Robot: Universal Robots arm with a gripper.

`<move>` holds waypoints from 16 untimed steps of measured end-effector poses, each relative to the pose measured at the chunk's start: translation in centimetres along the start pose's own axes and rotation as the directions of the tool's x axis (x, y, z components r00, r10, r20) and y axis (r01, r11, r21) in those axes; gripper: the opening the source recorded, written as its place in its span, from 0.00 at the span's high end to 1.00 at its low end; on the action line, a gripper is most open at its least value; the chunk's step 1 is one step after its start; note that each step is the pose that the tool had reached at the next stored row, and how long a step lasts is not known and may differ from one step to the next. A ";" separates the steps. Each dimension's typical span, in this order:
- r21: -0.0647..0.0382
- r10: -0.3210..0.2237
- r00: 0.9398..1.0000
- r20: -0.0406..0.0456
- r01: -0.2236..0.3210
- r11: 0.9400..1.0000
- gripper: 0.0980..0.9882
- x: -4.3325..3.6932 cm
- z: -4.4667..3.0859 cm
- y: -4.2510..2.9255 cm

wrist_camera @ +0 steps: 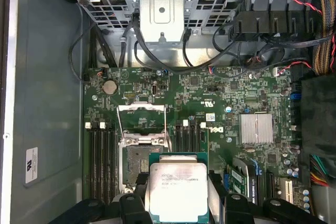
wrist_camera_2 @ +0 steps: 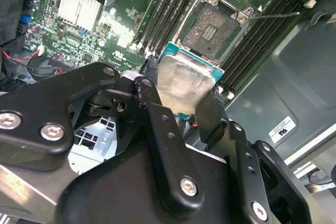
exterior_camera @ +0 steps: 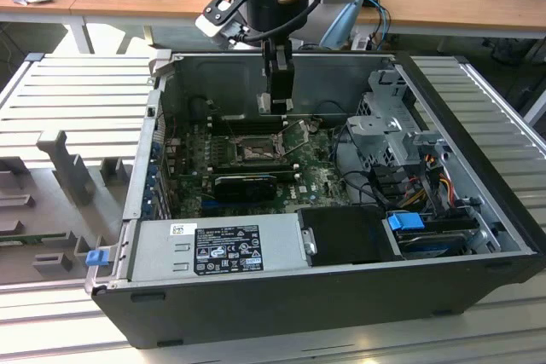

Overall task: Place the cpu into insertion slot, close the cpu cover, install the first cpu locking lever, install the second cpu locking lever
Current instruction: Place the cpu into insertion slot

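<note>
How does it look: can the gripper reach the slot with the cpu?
Probably yes. The gripper holds the cpu near the slot, the cover stands swung open, and nothing seems to lie across the slot.

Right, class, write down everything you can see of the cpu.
The cpu is a flat square chip: a pale silvery metal top with faint print, on a green base whose edge shows around it. The gripper holds it by two opposite sides between black fingers, lifted clear of the motherboard. It is not yet in the insertion slot, which lies open and bare past it in both wrist views.
</note>
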State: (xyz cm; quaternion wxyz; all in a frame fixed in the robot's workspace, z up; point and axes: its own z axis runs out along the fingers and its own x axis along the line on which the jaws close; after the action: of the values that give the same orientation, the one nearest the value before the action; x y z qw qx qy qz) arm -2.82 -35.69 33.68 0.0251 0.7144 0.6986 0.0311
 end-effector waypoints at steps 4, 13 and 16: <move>-0.001 0.059 0.998 0.005 -0.059 0.998 0.52 0.00 0.38 -0.03; 0.007 0.081 0.997 0.007 -0.081 0.997 0.52 0.00 1.34 -0.11; 0.007 0.081 0.997 0.007 -0.081 0.997 0.52 -0.01 1.41 -0.12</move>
State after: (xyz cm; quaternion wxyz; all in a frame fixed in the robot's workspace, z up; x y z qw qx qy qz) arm -2.82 -35.69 32.27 0.0237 0.7425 0.6689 0.0270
